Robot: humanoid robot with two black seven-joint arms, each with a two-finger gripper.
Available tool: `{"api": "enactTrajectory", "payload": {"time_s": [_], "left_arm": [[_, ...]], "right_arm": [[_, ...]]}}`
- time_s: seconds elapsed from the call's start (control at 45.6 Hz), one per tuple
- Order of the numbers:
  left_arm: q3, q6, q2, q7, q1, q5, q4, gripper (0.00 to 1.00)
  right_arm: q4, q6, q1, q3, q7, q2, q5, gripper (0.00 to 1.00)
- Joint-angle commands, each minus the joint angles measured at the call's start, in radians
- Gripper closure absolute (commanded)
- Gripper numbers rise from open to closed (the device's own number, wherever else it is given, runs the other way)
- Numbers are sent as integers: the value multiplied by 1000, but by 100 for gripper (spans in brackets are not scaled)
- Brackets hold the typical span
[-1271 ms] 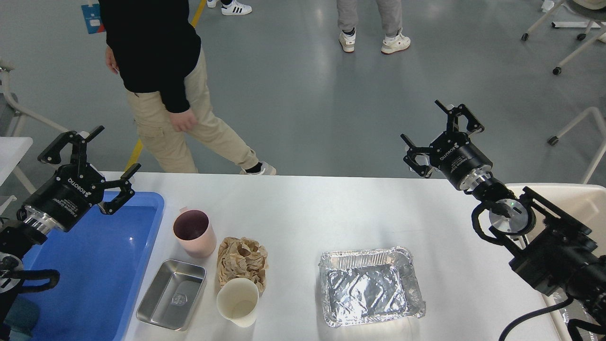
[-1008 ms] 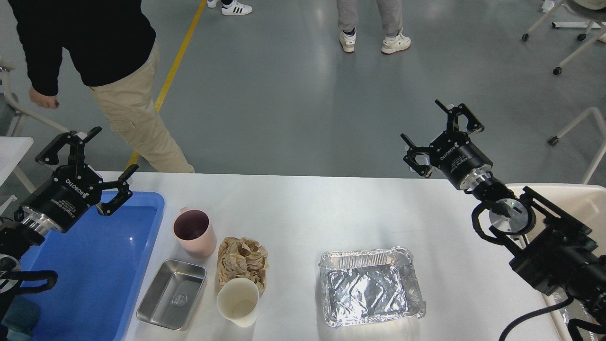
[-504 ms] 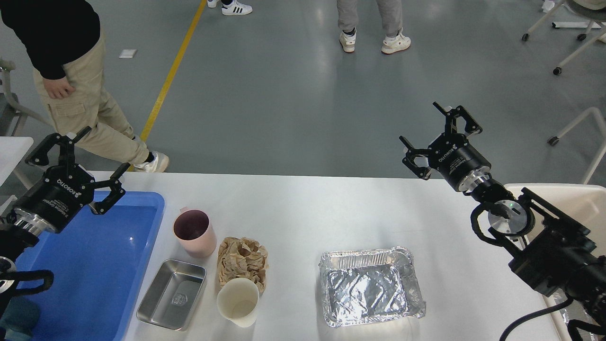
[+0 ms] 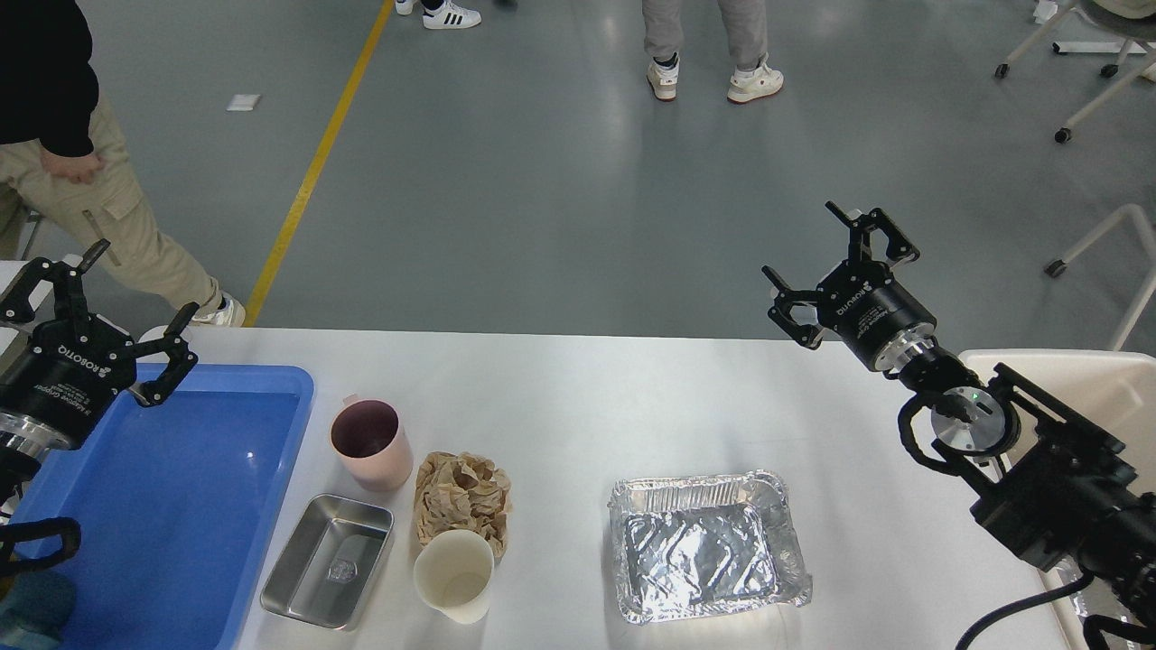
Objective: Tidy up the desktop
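Note:
The white desktop fills the lower half of the head view. On it stand a pink cup, a crumpled brown paper wad, a cream paper cup, a small steel tray and a foil tray. My left gripper is open and empty above the far left corner of the blue tray. My right gripper is open and empty, held above the desktop's far edge at the right.
A cream bin stands at the right edge, behind my right arm. A person in beige trousers walks at the far left. Another person's legs and chair legs show on the grey floor beyond.

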Motion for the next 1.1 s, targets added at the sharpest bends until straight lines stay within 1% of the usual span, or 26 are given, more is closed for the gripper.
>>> {"api": "enactTrajectory", "payload": {"time_s": [0.0,0.197,0.373,0.504,0.614,0.723,0.789,0.855,1.008,1.074], "left_arm": [[-9,0,-4,-4,1,0,3,2],[-10,-7,-22,7,1,-8,20,2],[-12,-40,-22,4,10,-8,20,2],[-42,-56,-24,-22,13,-8,22,2],[-50,-63,-24,-54,15,-8,20,2],[-50,-33,-25,-71,15,-9,20,2],[-50,-8,-27,-74,22,-12,20,2],[-50,0,-33,-79,32,-18,20,2],[-52,-22,-47,-150,49,-15,17,2],[-55,-37,-50,-165,49,-12,18,2]], "right_arm": [[0,0,-7,0,0,0,0,0],[-3,0,-6,-1,0,13,0,0],[-4,-2,-7,-1,0,13,0,0],[-6,-3,-7,-1,0,13,0,0],[-7,-3,-7,-1,0,13,0,0],[-12,-3,-6,-1,0,17,0,0],[-12,-5,-4,-1,0,25,0,0],[-14,-5,-4,-1,0,26,0,0],[-14,-6,0,-1,0,28,0,0],[-14,-6,2,-1,0,28,1,0]]}}
